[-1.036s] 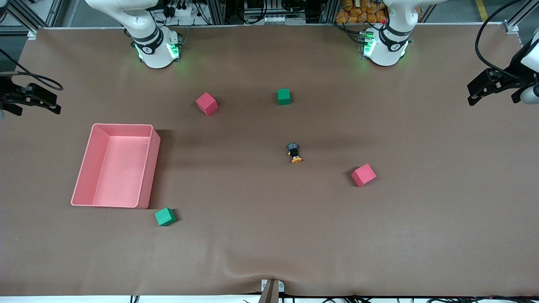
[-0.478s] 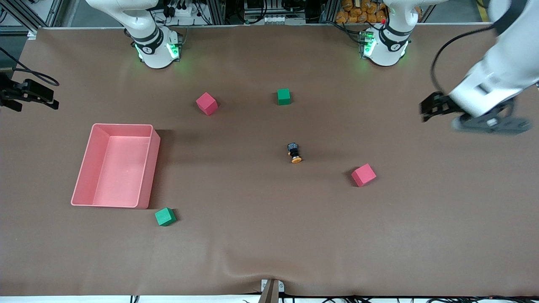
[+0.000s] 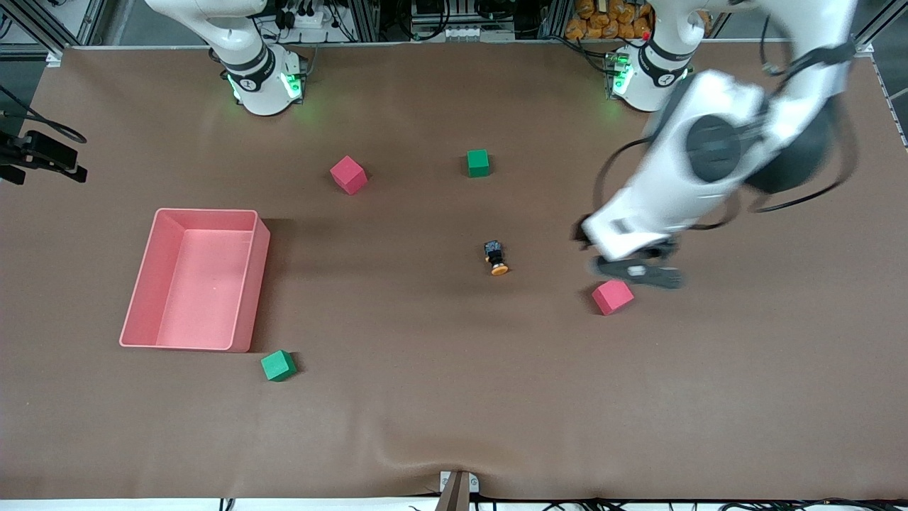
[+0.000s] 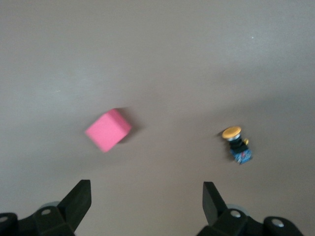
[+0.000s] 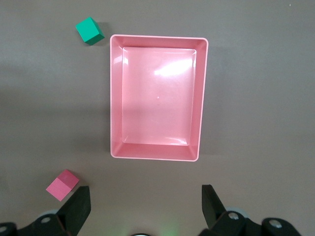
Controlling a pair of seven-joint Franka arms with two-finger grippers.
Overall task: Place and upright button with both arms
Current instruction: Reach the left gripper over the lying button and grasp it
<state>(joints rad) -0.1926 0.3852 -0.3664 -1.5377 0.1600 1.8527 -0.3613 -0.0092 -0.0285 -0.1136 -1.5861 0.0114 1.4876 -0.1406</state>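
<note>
The button [image 3: 497,258] lies on its side near the table's middle, its orange cap toward the front camera. It also shows in the left wrist view [image 4: 237,144]. My left gripper [image 3: 636,272] is up in the air over a pink cube [image 3: 612,296], toward the left arm's end from the button. Its jaws stand wide open and empty in the left wrist view [image 4: 146,201], where the pink cube [image 4: 108,130] shows too. My right gripper [image 3: 44,159] hangs at the right arm's end of the table, open and empty [image 5: 145,206].
A pink tray [image 3: 245,284] sits toward the right arm's end and shows empty in the right wrist view [image 5: 110,98]. A green cube [image 3: 278,365] lies beside its near corner. A pink cube [image 3: 348,174] and a green cube [image 3: 478,162] lie nearer the bases.
My left arm has swung in from the left arm's end of the table to over the pink cube beside the button. The right gripper has barely shifted. The button has not moved.
</note>
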